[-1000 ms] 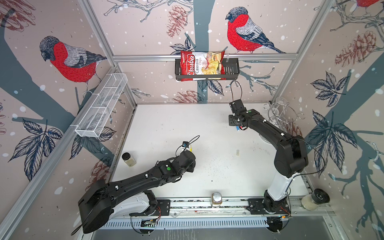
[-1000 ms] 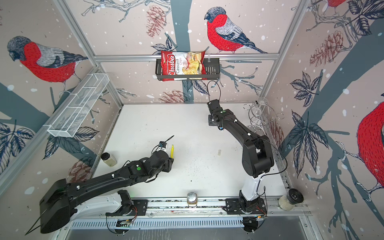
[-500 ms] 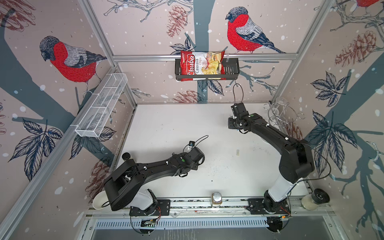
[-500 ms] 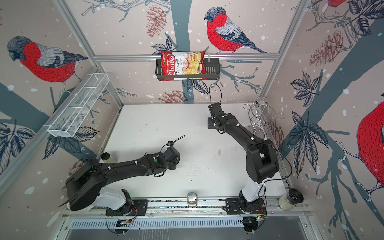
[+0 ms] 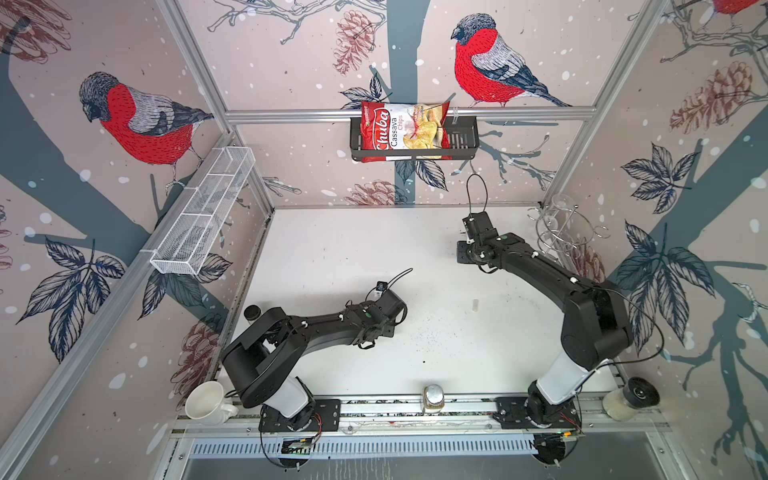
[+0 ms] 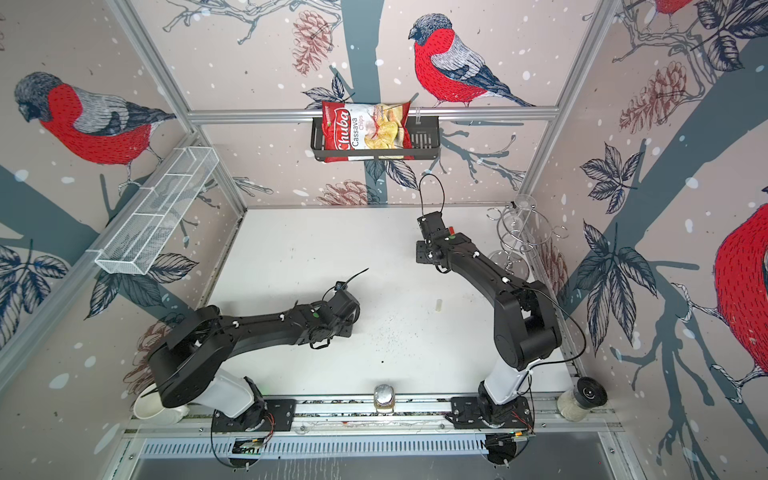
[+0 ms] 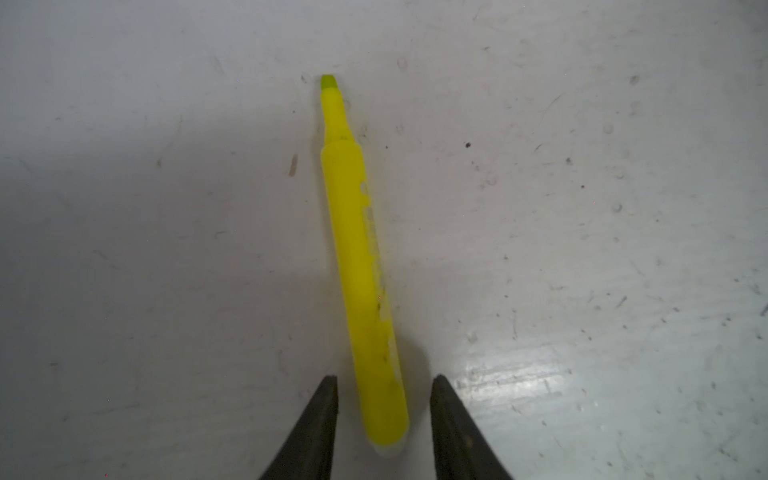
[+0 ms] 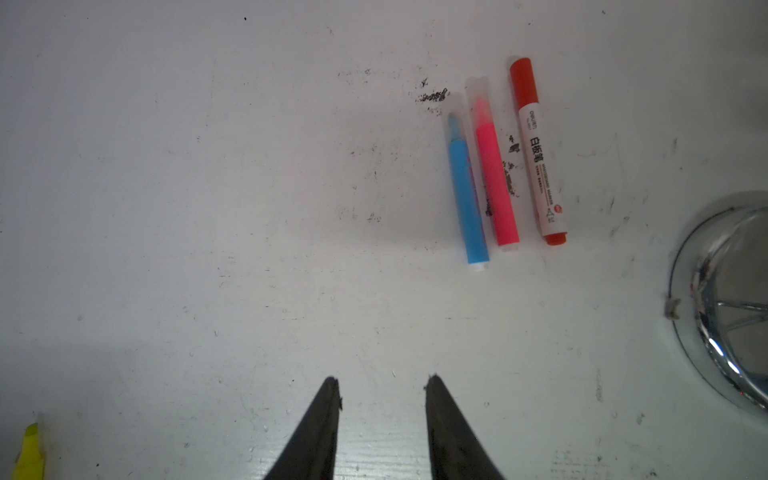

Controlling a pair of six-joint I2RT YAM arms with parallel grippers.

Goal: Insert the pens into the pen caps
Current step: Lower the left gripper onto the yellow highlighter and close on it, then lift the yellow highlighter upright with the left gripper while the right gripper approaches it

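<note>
Three pens [image 8: 494, 178] lie capped; left gripper [image 7: 383, 377] straddles yellow pen [image 7: 361, 270], jaws apart; right gripper [image 8: 382, 377] gapes empty; next probably: clamp, seek cap [image 5: 475, 305].

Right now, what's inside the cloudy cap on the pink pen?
The pink pen has its tip inside the cloudy cap; the tip glows faintly pink through it. How firmly it is seated cannot be seen.

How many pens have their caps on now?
Three look done: the blue pen, pink pen and white pen lie capped together. In hand: the left fingers straddle the uncapped yellow pen, not gripping yet. Left: pushing it into the loose cap.
</note>
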